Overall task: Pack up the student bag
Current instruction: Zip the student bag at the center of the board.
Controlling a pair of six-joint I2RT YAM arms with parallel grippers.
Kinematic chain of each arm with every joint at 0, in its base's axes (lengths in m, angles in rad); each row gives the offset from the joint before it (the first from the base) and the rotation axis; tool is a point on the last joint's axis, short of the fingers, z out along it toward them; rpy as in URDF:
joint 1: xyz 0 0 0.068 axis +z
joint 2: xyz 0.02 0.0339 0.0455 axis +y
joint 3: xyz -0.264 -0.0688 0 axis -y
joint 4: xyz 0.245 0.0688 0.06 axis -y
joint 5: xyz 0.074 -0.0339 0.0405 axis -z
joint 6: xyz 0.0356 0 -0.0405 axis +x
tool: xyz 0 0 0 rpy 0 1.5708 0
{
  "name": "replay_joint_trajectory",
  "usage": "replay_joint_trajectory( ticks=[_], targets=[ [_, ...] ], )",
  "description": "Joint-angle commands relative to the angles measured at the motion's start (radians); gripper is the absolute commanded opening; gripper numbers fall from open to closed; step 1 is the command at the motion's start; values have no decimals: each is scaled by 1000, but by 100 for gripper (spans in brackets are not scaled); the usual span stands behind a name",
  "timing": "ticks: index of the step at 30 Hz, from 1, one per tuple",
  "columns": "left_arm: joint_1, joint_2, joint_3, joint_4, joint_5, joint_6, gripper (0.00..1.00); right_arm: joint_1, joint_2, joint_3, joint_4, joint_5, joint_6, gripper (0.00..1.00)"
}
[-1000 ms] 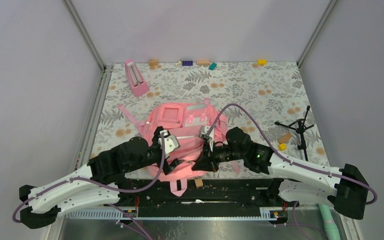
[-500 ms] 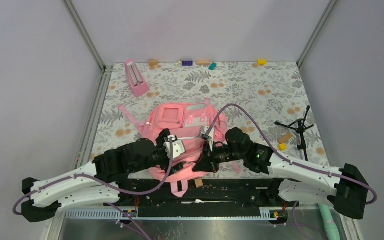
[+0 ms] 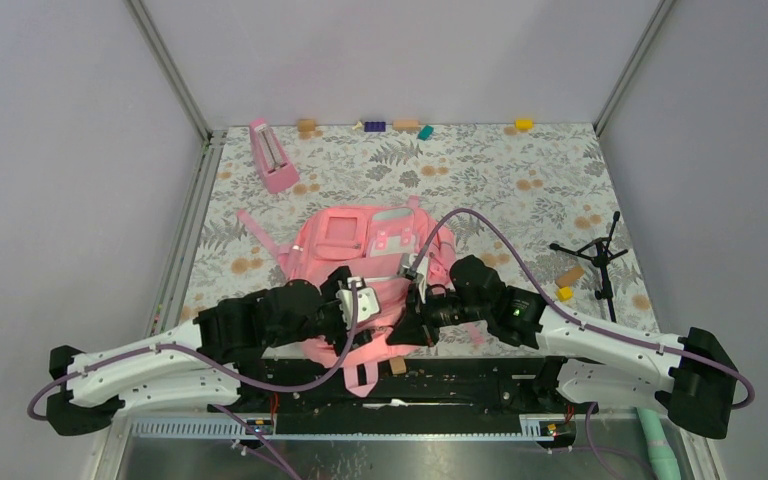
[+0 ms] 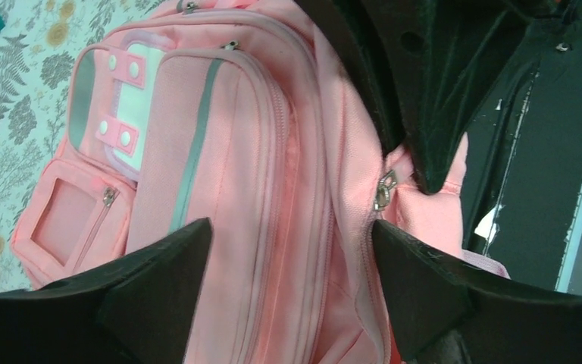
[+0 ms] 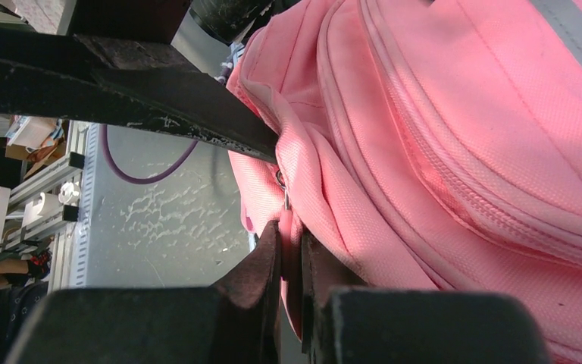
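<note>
The pink student bag lies flat in the middle of the table, front pockets up, its straps toward the near edge. My left gripper is open and hovers over the bag's near end; in the left wrist view its jaws straddle the main zipper line on the bag. A metal zipper pull hangs just past the right fingertip. My right gripper is shut on the pink tab under that pull, seen between its jaws against the bag.
A pink metronome stands at the back left. Small blocks line the far edge: tan, purple, teal, yellow. A black mini tripod and two small blocks lie at the right.
My left gripper has moved right across the bag's near end, closing in on the right gripper. The right gripper has stayed shut at the zipper.
</note>
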Motion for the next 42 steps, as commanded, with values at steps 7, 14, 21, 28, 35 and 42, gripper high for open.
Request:
replay_joint_trajectory(
  ticks=[7, 14, 21, 28, 35, 42],
  targets=[
    [-13, 99, 19, 3, 99, -23, 20, 15, -80, 60, 190, -13, 50, 6],
    [-13, 85, 5, 42, 118, -46, 0, 15, -211, 32, 17, 165, -87, 61],
    [-6, 17, -22, 81, 107, -72, 0, 19, -325, -12, -88, 270, -154, 62],
    [17, 28, -13, 97, 119, -96, 0, 158, -295, -17, -94, 498, 12, 56],
    [114, 86, 47, 101, 219, -138, 0, 343, -220, 24, -129, 791, 141, 54],
    [165, 96, 44, 125, 289, -156, 0, 422, -126, 59, -209, 909, 245, 51]
  ],
)
